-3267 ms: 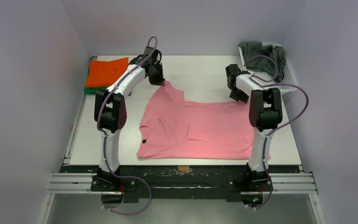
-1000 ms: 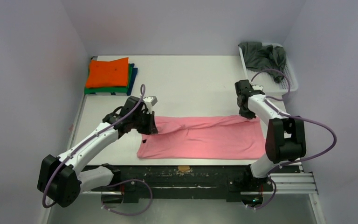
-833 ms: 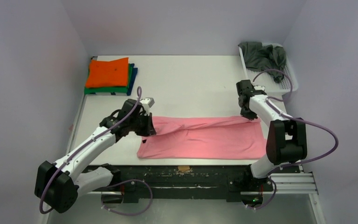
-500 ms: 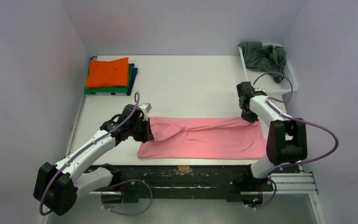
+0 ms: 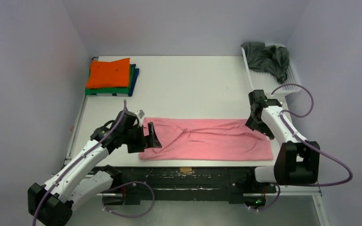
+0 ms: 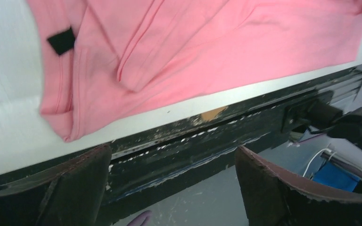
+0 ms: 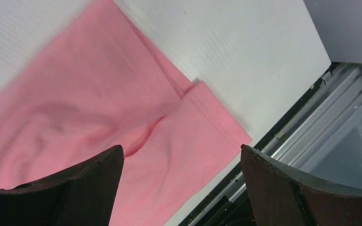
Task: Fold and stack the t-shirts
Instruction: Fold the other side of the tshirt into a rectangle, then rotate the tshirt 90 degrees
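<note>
A salmon pink t-shirt [image 5: 207,139] lies doubled over in a long band along the table's front edge, a black tag [image 6: 61,41] showing at its left end. My left gripper [image 5: 152,136] hovers at that left end, open and empty; in the left wrist view the left gripper [image 6: 173,149] frames the table's front rail, the pink t-shirt [image 6: 193,47] above it. My right gripper [image 5: 259,128] is open over the right end; the right gripper [image 7: 181,148] has pink t-shirt [image 7: 99,117] beneath it. A folded orange t-shirt [image 5: 108,73] tops a green one [image 5: 107,91]. A dark grey t-shirt [image 5: 266,56] is heaped at the back right.
The dark grey cloth sits in a white slotted basket [image 5: 290,84] at the back right corner. The folded stack stands at the back left, with a blue edge [image 5: 135,77] on its right side. The black front rail [image 5: 184,172] runs just below the pink shirt.
Both grippers have opened and let go of the pink shirt, which now lies folded along the front edge. Both arms have drawn back toward the front, the left one furthest.
</note>
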Tool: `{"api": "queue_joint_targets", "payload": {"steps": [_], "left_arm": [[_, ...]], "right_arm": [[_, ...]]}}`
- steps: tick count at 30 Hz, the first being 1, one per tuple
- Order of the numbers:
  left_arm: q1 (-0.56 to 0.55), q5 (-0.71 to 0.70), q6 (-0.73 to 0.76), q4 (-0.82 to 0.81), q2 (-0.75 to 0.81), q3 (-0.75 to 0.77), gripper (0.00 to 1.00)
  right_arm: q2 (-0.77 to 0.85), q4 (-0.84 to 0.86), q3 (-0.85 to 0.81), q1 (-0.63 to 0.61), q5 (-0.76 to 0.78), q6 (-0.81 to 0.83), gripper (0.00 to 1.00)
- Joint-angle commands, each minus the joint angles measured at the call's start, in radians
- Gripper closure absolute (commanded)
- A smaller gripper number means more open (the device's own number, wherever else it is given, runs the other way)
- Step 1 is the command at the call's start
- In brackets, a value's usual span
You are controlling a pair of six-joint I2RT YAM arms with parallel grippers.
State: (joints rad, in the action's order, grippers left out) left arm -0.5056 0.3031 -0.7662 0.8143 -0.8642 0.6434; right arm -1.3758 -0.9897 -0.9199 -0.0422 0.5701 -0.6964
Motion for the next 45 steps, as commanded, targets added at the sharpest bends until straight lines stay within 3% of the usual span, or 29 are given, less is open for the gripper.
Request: {"api": "queue_joint_targets", "payload": {"steps": [1, 8, 11, 14, 17, 22, 25, 27, 29, 30, 34, 39, 41, 45], "left_arm": [[0.001, -0.079, 0.018, -0.037, -0.082, 0.196, 0.00], [0.006, 0.028, -0.041, -0.332, -0.443, 0.248, 0.00], [0.026, 0.069, -0.072, -0.351, -0.610, 0.288, 0.00], [0.068, 0.066, -0.096, -0.385, -0.748, 0.314, 0.00], [0.129, 0.081, -0.061, -0.360, -0.903, 0.416, 0.00], [0.173, 0.002, 0.012, -0.191, -1.148, 0.738, 0.00], [0.189, -0.026, 0.021, -0.101, -1.322, 0.995, 0.00], [0.205, -0.018, -0.036, 0.115, -1.460, 1.255, 0.00], [0.207, 0.003, 0.005, 0.169, -1.547, 1.458, 0.00], [0.210, 0.022, -0.020, 0.160, -1.569, 1.515, 0.00], [0.218, 0.148, -0.141, -0.155, -1.600, 1.502, 0.00], [0.223, 0.287, -0.301, -0.269, -1.801, 1.702, 0.00], [0.220, 0.315, -0.370, -0.375, -1.828, 1.688, 0.00], [0.219, 0.287, -0.434, -0.433, -1.858, 1.711, 0.00]], "right_arm": [[0.071, 0.073, -0.123, 0.002, -0.020, 0.033, 0.09], [0.062, 0.413, -0.073, 0.002, -0.469, 0.241, 0.08], [-0.024, 0.474, -0.074, 0.002, -0.662, 0.256, 0.08], [-0.077, 0.530, -0.054, 0.002, -0.746, 0.262, 0.08], [-0.123, 0.527, -0.044, 0.002, -0.767, 0.269, 0.08], [-0.182, 0.536, -0.019, 0.001, -0.820, 0.263, 0.08], [-0.194, 0.537, -0.014, 0.001, -0.838, 0.254, 0.08], [-0.198, 0.527, -0.020, -0.001, -0.839, 0.256, 0.08], [-0.197, 0.513, -0.026, -0.001, -0.825, 0.264, 0.08], [-0.196, 0.500, -0.028, 0.000, -0.818, 0.266, 0.08], [-0.176, 0.458, -0.014, 0.000, -0.767, 0.289, 0.08], [-0.108, 0.413, 0.021, -0.001, -0.712, 0.286, 0.08], [-0.085, 0.392, 0.039, 0.000, -0.691, 0.287, 0.07], [-0.078, 0.373, 0.080, -0.001, -0.671, 0.284, 0.07]]}}
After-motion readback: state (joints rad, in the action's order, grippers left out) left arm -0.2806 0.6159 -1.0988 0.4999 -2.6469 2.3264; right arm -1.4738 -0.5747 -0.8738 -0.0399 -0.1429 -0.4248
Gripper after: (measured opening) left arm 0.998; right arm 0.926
